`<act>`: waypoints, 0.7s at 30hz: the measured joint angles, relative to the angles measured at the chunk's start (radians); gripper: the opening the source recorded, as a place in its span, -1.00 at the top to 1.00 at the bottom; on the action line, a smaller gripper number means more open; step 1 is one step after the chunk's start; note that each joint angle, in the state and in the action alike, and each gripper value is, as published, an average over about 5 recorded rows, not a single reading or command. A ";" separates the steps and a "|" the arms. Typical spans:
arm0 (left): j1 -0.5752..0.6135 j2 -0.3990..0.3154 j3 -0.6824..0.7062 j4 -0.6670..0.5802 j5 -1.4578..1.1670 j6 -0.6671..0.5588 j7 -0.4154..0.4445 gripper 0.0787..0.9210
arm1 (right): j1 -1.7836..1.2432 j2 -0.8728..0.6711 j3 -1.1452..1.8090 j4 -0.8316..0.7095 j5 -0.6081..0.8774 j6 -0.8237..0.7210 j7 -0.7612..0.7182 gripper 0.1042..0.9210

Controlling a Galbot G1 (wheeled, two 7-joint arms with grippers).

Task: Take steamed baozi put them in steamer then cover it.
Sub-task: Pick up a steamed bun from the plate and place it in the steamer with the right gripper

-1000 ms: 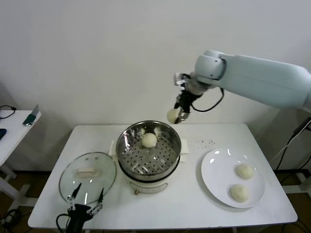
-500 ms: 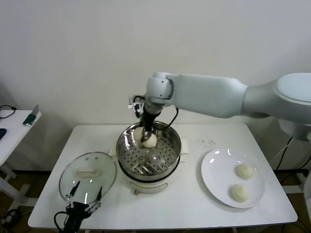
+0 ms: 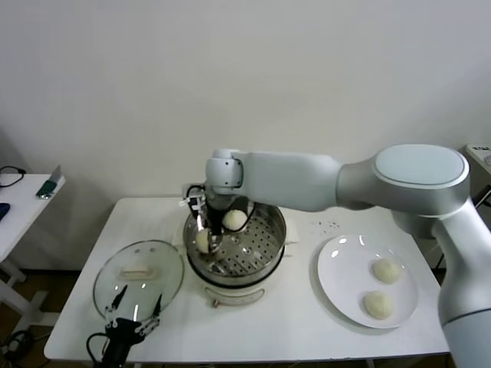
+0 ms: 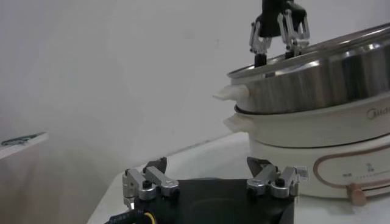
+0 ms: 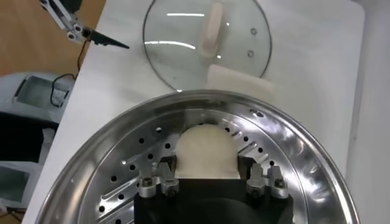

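head view shows the right gripper [image 3: 204, 239] reaching down into the steamer [image 3: 272, 245] at its left side, its fingers clamped on a steamed baozi [image 3: 202, 241] that sits low over the perforated floor. a second baozi [image 3: 235, 220] lies at the far side of the same basket, just right of the held one and apart from it. the steamer stands on its white pot base [image 3: 230, 292] at the middle of the white table [image 3: 299, 322].

right wrist view looks straight down past the gripper's own fingers [image 5: 167, 176]: the cream bun [image 5: 205, 152] fills the gap between them, with the holed steel floor [image 5: 122, 182] all round it.

two more baozi [image 3: 386, 270] [image 3: 378, 304] rest on the flat white plate [image 3: 337, 284] at the right of the table, well apart from the steamer.

the glass cover [image 3: 138, 280] lies flat on the table left of the steamer, its cream bar handle [image 3: 136, 271] facing up.

the left gripper [image 3: 136, 326] hangs at the near left edge of the table, just over the cover's near rim, its fingers spread wide and holding nothing; in the left wrist view those fingers [image 4: 149, 182] stand apart with the pot base [image 4: 317, 152] beyond them.
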 measured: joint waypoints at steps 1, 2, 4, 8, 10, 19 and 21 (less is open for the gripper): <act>-0.002 0.000 0.001 0.001 0.001 0.001 0.000 -0.77 | -0.004 0.001 0.000 -0.001 -0.002 -0.001 0.000 -0.37; -0.003 0.000 0.001 0.002 0.001 0.001 0.000 -0.77 | -0.007 0.001 0.000 -0.001 -0.004 -0.002 0.000 -0.40; -0.006 0.000 0.003 0.004 0.003 0.002 0.000 -0.77 | -0.010 0.001 0.001 -0.001 -0.008 -0.004 0.000 -0.51; -0.009 0.000 0.004 0.006 0.005 0.004 0.000 -0.77 | -0.009 -0.005 0.003 0.007 -0.016 -0.005 -0.005 -0.71; -0.009 0.000 0.004 0.006 0.006 0.004 0.000 -0.77 | -0.002 -0.013 0.004 0.016 -0.018 -0.002 -0.010 -0.75; -0.007 -0.002 0.006 0.006 0.010 0.004 -0.002 -0.77 | 0.110 -0.130 -0.012 0.111 -0.008 0.035 -0.055 -0.76; -0.009 -0.003 0.007 0.006 0.010 0.005 -0.003 -0.77 | 0.148 -0.176 -0.021 0.146 -0.007 0.048 -0.068 -0.76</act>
